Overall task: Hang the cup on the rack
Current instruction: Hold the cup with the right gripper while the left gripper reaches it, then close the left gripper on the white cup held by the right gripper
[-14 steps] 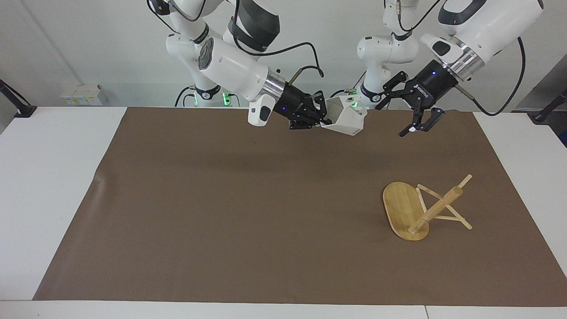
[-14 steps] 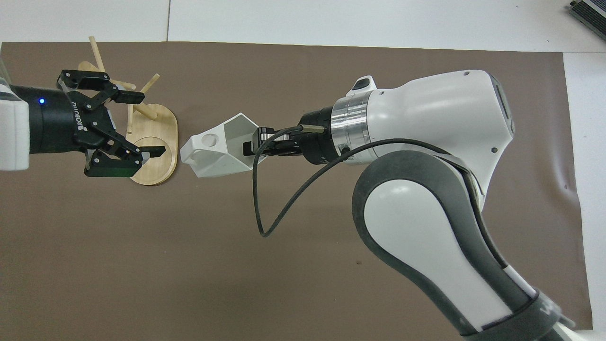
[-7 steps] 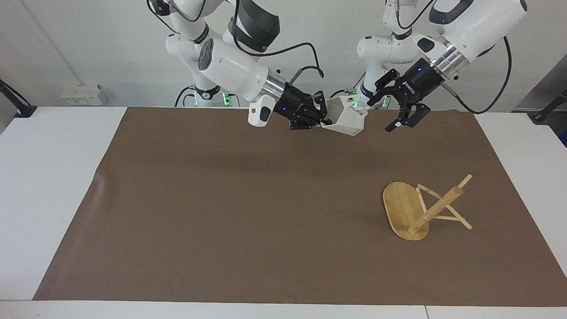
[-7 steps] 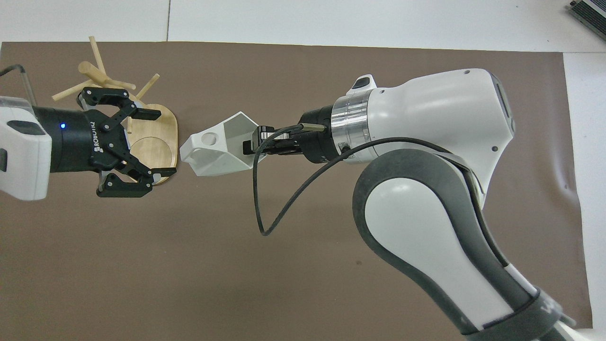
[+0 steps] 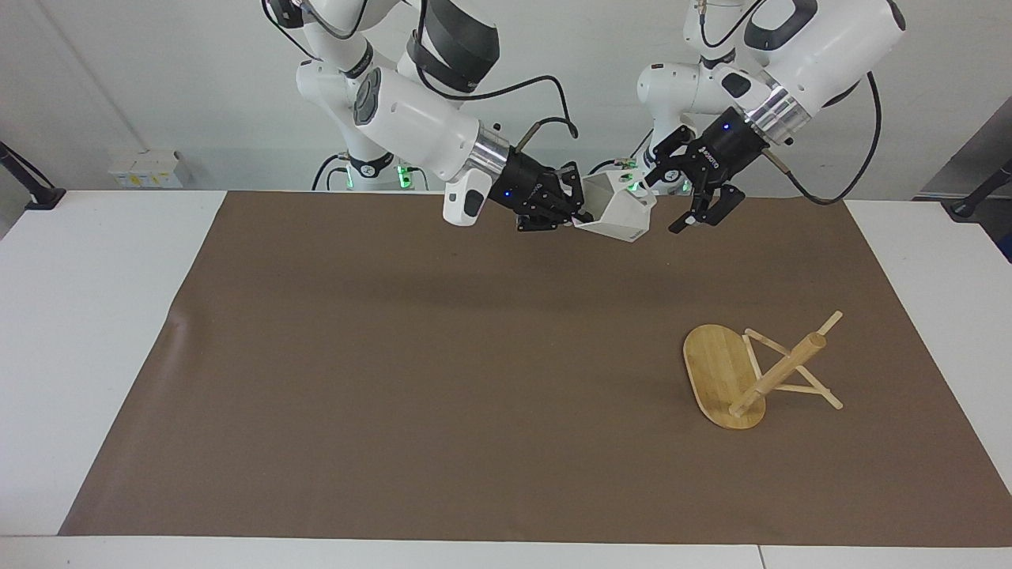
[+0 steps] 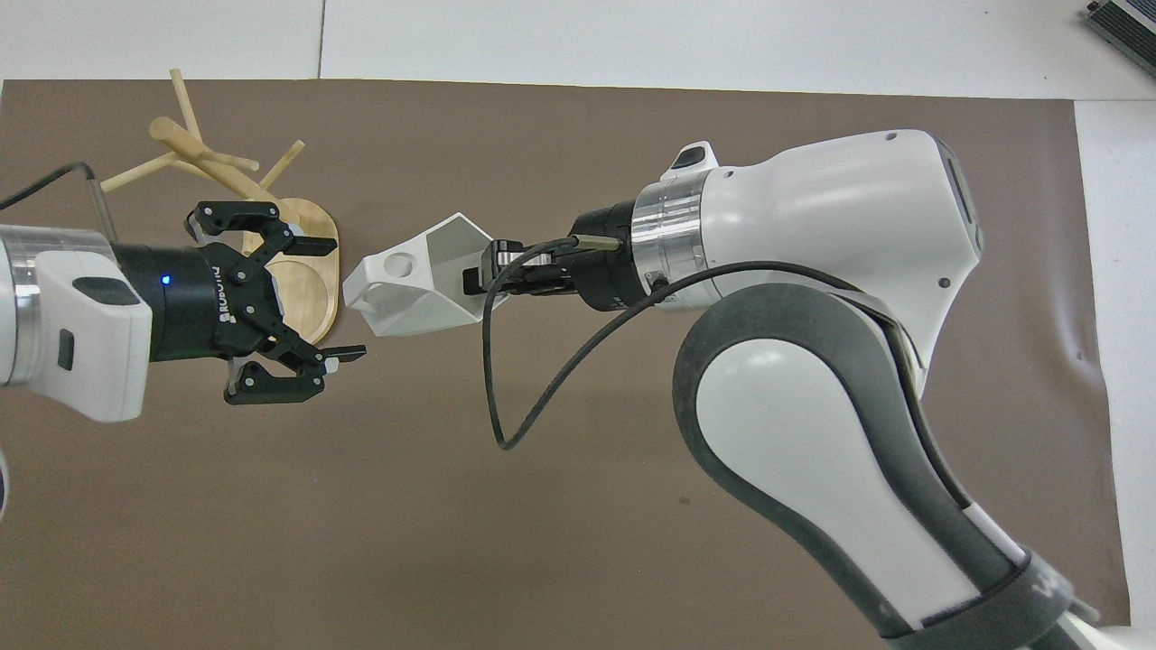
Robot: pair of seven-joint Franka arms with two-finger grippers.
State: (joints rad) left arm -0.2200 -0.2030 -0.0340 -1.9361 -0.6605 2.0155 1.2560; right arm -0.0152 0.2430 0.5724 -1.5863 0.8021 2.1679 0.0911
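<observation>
The white faceted cup [image 5: 618,210] hangs in the air over the mat, tilted on its side. My right gripper [image 5: 579,213] is shut on its rim. In the overhead view the cup [image 6: 411,291] points its handle, with the round hole, at my left gripper [image 6: 336,298]. The right gripper [image 6: 479,275] holds the end away from the handle. My left gripper [image 5: 670,197] is open and empty in the air, close beside the cup's handle without touching it. The bamboo rack [image 5: 735,375] stands upright on the mat toward the left arm's end, its base [image 6: 312,271] flat.
A brown mat [image 5: 395,356] covers most of the white table [image 5: 87,316]. A black cable [image 6: 492,379] loops down from the right wrist. The rack's post [image 6: 203,158] stands up from its base, and its pegs stick out around it.
My left gripper has moved from over the rack toward the cup's handle, staying open. The right gripper and the cup have held still. The rack has not moved.
</observation>
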